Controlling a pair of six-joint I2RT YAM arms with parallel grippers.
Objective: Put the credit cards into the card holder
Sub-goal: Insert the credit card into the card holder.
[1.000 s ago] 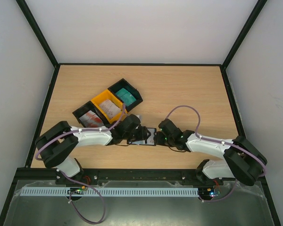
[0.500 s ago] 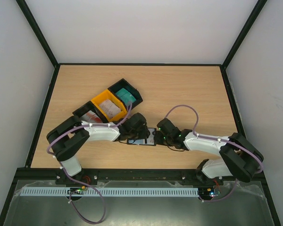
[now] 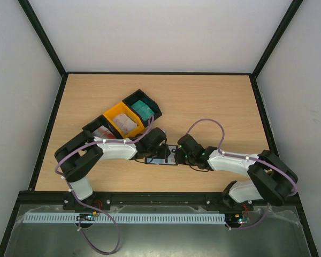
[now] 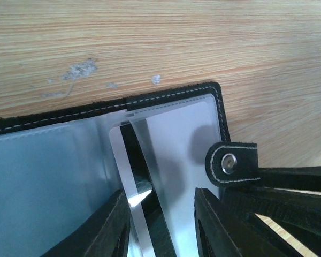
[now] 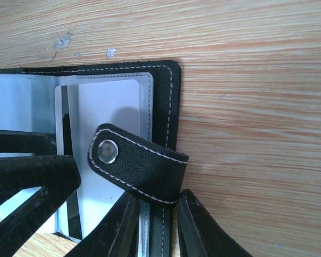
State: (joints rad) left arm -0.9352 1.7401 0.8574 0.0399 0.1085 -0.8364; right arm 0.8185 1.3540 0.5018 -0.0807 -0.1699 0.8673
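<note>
Card holder [image 3: 163,157]: lies open on the desk [image 4: 150,43], low centre of the overhead frame, wedged between the two end effectors.
Grey-white card [image 5: 109,107]: sits in the pocket at the holder's right end, its black stripe showing and its top edge just below the stitched border.
Left end effector [image 4: 160,195]: fingers partway apart, reaching up from the bottom of the frame over the card. Nothing is clamped between them.
Right end effector [image 5: 158,201]: nearly closed, one finger on each side of the holder's right edge, touching it.
Snap strap [image 5: 134,160]: folded inward over the card, metal stud up.
Bins: a diagonal row, upper left of the holder.
- Black bin [image 3: 151,101]: teal cards [image 3: 143,110].
- Yellow bin [image 3: 113,113]: pale cards [image 3: 127,124].
- Second black bin [image 3: 89,128]: red-and-white cards [image 3: 101,134].
</note>
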